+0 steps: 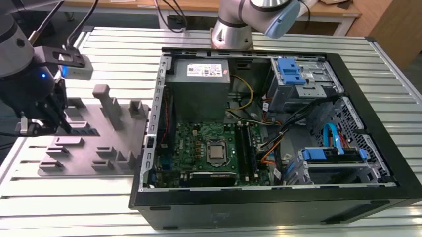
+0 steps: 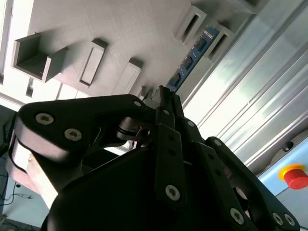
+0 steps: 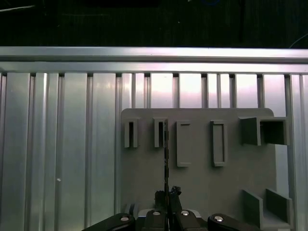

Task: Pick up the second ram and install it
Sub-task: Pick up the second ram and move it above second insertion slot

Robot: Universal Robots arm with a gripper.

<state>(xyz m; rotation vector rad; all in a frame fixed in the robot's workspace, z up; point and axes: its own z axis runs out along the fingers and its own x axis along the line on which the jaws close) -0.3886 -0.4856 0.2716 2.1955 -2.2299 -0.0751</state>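
Note:
My gripper hangs over the grey fixture block at the exterior view's left, outside the computer case. In both wrist views its fingers are shut on the second ram, a thin dark board seen edge-on in the first and a blue face with chips in the second. The stick runs from my fingertips out to a pair of slotted posts on the fixture. Its far end lies between those posts; I cannot tell whether it still rests in them. The memory slots lie beside the processor on the motherboard.
The open computer case lies on the slatted aluminium table, with cables, a power supply and blue drive brackets inside. A second arm's base stands behind the case. Upright posts rise from the fixture. A red stop button sits off the table.

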